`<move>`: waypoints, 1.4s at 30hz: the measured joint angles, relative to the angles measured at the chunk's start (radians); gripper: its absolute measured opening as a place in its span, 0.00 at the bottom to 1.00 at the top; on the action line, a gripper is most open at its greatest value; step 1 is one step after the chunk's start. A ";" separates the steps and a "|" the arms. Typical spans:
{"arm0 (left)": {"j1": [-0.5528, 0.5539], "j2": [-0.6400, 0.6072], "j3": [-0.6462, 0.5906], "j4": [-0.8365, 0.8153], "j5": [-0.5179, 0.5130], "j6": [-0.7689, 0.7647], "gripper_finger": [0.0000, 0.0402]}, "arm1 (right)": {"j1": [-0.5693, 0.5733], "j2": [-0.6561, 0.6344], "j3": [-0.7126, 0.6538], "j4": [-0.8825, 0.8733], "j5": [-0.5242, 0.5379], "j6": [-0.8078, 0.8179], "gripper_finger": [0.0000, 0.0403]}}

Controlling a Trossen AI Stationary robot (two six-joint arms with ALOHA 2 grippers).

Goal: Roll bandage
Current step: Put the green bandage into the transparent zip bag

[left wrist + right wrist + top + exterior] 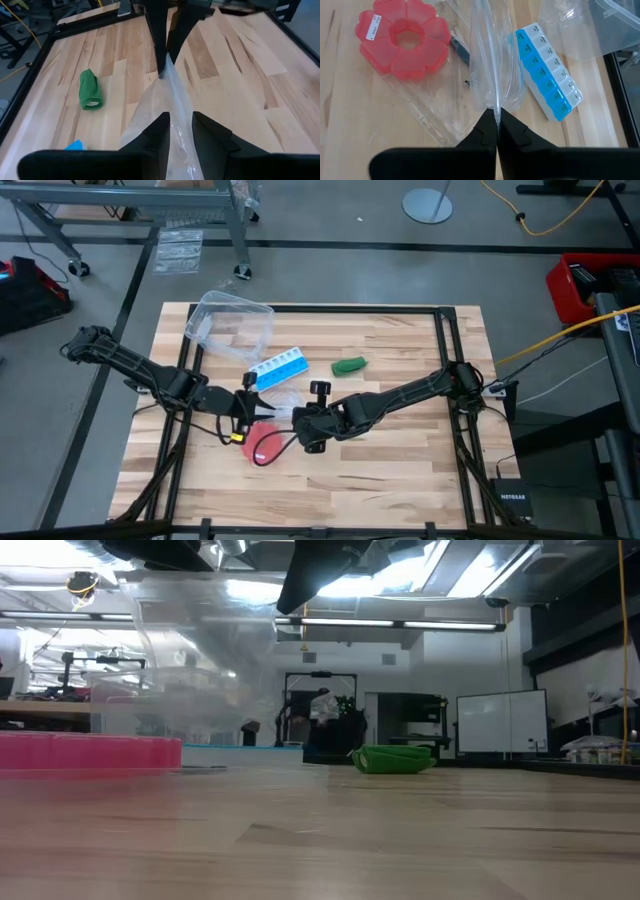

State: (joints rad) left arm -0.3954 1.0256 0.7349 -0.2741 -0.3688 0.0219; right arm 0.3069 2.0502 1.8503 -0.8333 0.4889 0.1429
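You have both grippers meeting near the middle of the wooden table (400, 470), and only the right one holds something: a clear plastic bag (492, 75). The right gripper (496, 120) has its two dark fingers pressed fully together on a pinched fold of the bag — you can see the film rising out from between the tips. The left gripper (180, 127) is at the opposite part of the bag; its fingers stand a little apart, with the thin plastic running between them, so it is not closed on the bag. In the left wrist view the bag hangs from the fingers of the right arm and widens downward between the left gripper's fingers.

The bandage (349, 365) is not in any gripper. It lies on the table as a small dark green bundle, rolled, away from both grippers on the far side of the right arm. In the low view it rests flat on the wood (392, 759), and in the left wrist view you see it lying alone (90, 90).

Beside the bag there is a blue-and-white pill box (547, 75), close to the bag's edge. A red round pill organiser (402, 37) with petal-shaped compartments lies near the bag on its other side. A clear plastic container (230, 325) stands toward the far left part of the table — well apart from the bandage.
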 joint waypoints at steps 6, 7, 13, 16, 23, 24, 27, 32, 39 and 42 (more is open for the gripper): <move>0.000 0.000 0.000 -0.068 0.000 -0.019 0.18 | 0.000 0.000 0.000 0.002 0.000 0.000 0.00; 0.000 0.000 0.000 -0.074 0.000 -0.020 0.18 | 0.000 0.000 0.000 0.002 0.000 0.000 0.00; 0.000 0.000 0.000 -0.093 -0.016 -0.009 0.18 | 0.000 0.000 0.000 0.002 -0.013 0.000 0.00; 0.000 0.000 0.000 -0.092 -0.048 0.008 0.18 | 0.000 0.000 0.000 0.002 -0.042 0.000 0.00; 0.001 0.000 0.000 -0.089 -0.064 0.005 0.18 | 0.000 0.000 0.000 0.003 -0.095 0.001 0.00; 0.000 0.000 0.000 -0.088 -0.065 0.005 0.18 | 0.000 0.000 0.000 0.003 -0.100 0.000 0.00; 0.001 0.000 0.000 -0.087 -0.079 0.004 0.18 | 0.000 0.000 0.000 0.006 -0.124 0.001 0.00; 0.001 0.000 0.000 -0.087 -0.094 0.025 0.18 | 0.000 0.000 0.000 0.032 -0.192 0.001 0.00; 0.001 0.000 0.000 -0.090 -0.093 0.042 0.18 | 0.000 0.000 0.000 0.079 -0.214 -0.017 0.00; 0.001 0.000 0.000 -0.090 -0.093 0.057 0.18 | 0.000 0.000 0.000 0.094 -0.217 -0.025 0.00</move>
State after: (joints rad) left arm -0.3946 1.0256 0.7349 -0.3641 -0.4622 0.0792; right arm 0.3069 2.0502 1.8507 -0.7396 0.2715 0.1181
